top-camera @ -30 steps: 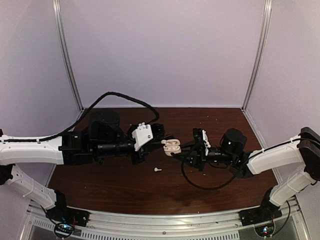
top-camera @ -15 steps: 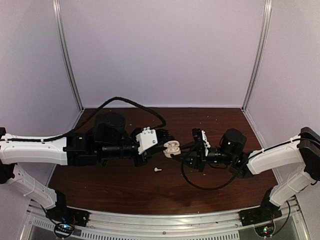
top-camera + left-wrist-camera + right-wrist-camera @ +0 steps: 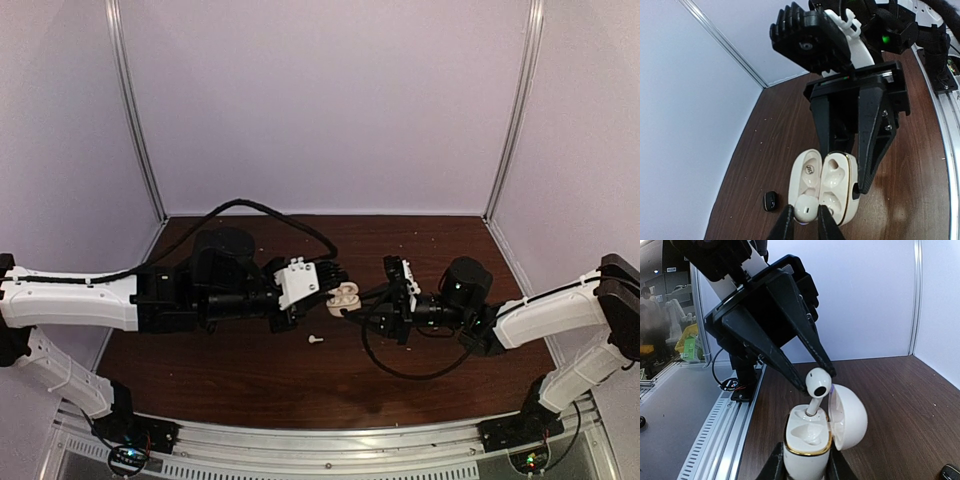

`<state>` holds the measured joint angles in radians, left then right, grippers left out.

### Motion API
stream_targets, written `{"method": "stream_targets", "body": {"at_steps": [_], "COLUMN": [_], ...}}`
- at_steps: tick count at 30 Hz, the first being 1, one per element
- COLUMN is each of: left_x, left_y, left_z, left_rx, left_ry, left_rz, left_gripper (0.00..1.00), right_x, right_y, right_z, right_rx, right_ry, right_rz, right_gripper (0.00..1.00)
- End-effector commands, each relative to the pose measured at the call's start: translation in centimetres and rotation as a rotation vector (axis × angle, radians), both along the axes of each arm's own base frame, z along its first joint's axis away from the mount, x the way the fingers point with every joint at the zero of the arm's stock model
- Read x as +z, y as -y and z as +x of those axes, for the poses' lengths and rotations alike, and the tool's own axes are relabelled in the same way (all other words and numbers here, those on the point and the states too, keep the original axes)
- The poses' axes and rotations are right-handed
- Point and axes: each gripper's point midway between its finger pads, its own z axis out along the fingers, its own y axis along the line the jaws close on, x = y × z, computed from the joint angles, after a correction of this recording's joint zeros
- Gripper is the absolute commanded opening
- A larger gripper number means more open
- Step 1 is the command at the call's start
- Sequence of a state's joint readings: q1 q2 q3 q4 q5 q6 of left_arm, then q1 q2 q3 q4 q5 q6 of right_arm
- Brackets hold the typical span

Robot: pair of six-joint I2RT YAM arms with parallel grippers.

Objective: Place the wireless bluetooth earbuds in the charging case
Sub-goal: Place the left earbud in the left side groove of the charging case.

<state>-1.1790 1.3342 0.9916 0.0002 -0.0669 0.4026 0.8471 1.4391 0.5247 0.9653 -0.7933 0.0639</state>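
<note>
right gripper (image 3: 806,469) clamps open charging case (image 3: 807,447); left gripper (image 3: 805,226) pinches white earbud (image 3: 806,206), stem inside case well.

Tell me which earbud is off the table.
The white earbud between the left fingers, stem in the open case; another white one and a small black object lie on the table.

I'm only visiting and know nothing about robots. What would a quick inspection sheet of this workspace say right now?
Surface: dark wooden table, a few pale specks.
Job's things: open white case; white earbud, stem in a slot; second white earbud lies on the table.
Clutter: small black object on the table.
Grippers: left gripper shut on the white earbud; right gripper shut on the case.
Cables: black cable arcs over the left arm; second cable loops below the right arm.
Surroundings: pale walls, metal posts.
</note>
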Motion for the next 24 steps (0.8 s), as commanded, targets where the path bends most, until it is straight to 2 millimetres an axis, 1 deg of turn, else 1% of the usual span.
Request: {"method": "stream_targets", "body": {"at_steps": [1,6,7,8,14,24], "left_x": [0.8,0.5,0.0,-0.2,-0.7,0.0], "left_y": [0.7,0.9,0.8,0.9,0.9,0.1], "left_z": [-0.9,-1.6,-1.6,-2.1,-2.3,-2.7], "left_rx": [-0.056,-0.092,-0.092,-0.118,-0.127,-0.122], "left_ry": [0.027,0.023,0.013,-0.001,-0.021,-0.036], "left_rz": [-0.015,-0.003,0.018,0.02,0.03,0.002], "left_gripper": [0.17,0.19,0.2,0.21,0.2,0.21], "right_x": [2.5,2.8,2.8,2.9,3.3,3.4], "right_y": [-0.2,-0.1,-0.1,-0.1,0.3,0.7], "right_z": [-0.3,-0.4,-0.5,-0.6,-1.0,-1.2], "right_rx": [0.022,0.025,0.029,0.033,0.035,0.03], "right_ry": [0.031,0.041,0.044,0.047,0.064,0.081], "right_rz": [0.075,0.088,0.09,0.093,0.108,0.112], "right_gripper": [0.0,0.0,0.0,0.0,0.0,0.0]}}
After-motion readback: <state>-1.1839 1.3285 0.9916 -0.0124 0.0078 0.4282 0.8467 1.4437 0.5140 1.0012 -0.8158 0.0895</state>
